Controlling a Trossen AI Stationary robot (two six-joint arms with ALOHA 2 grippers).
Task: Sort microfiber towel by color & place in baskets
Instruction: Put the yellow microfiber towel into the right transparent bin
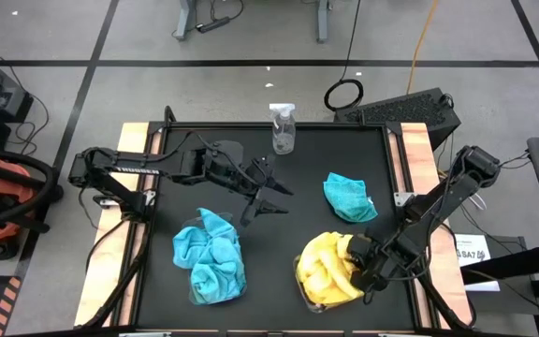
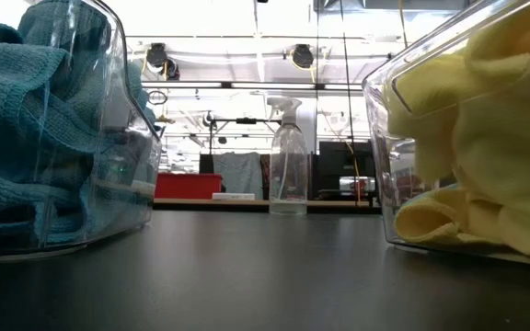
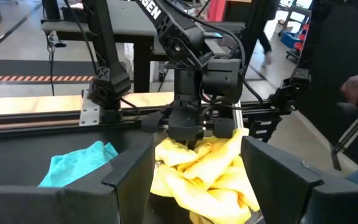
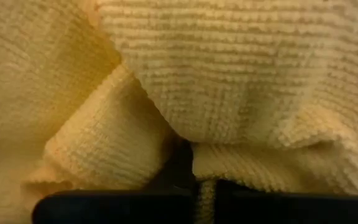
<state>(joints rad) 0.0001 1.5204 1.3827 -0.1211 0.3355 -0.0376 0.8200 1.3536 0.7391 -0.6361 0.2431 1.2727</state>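
Now | right gripper pinched on yellow towel, pushing it into its basket | left gripper jaws apart, empty, waiting mid-table | loose blue towel unsorted

Ribbed yellow cloth towels, glossy clear plastic baskets

On the white paper sheet lying right of the table's right edge, characters that look like "SA7" can be made out, while the white lettering on the right arm is cut off, perhaps the tail of a brand name, and nothing else is legible.
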